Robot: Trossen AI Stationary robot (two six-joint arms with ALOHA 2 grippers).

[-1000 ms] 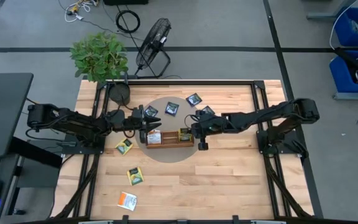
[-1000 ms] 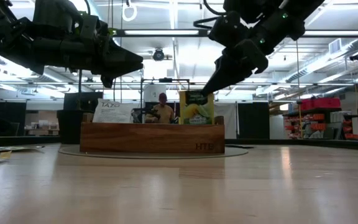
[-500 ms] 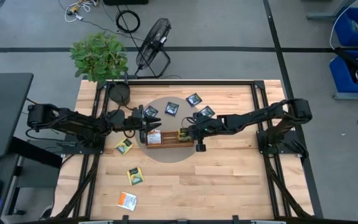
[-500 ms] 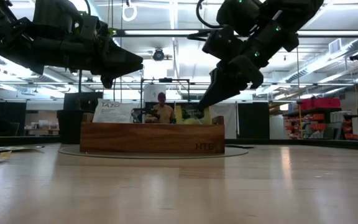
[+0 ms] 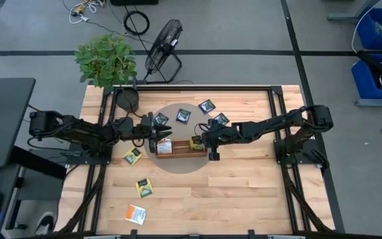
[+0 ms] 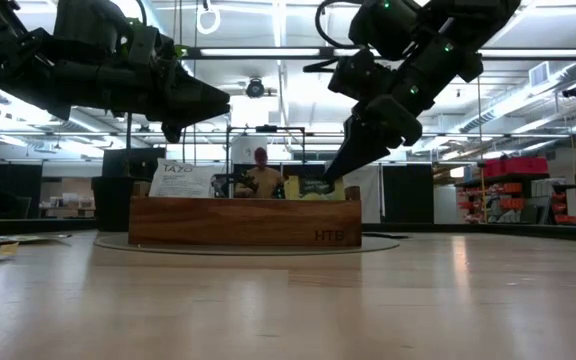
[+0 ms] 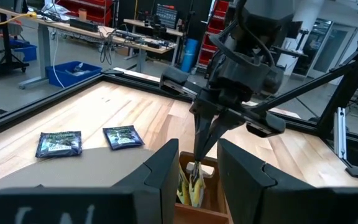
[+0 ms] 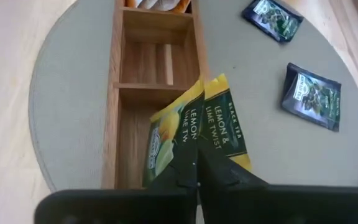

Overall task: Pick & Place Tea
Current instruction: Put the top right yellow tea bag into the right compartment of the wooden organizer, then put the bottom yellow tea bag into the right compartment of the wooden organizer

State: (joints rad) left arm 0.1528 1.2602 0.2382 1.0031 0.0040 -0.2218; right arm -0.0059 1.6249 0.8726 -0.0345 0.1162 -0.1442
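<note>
The right tool (image 6: 340, 172) is pinched shut on the top edge of a flat, glossy yellow-green tea sachet (image 8: 219, 124), which hangs straight down into the end compartment of the long brown wooden tray (image 8: 112, 112) on the grey round mat (image 8: 61, 93). A second yellow-green sachet (image 8: 169, 134) stands just beside it. The left tool (image 5: 152, 135) hovers half-open over the tray's other end, holding nothing.

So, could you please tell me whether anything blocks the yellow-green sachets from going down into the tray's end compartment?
The tray's long back wall does: one sachet sticks out over it. The right end effector, shut on the yellow-green sachets, holds them at the end compartment of the wooden tray, and what shows of its floor is bare.
</note>
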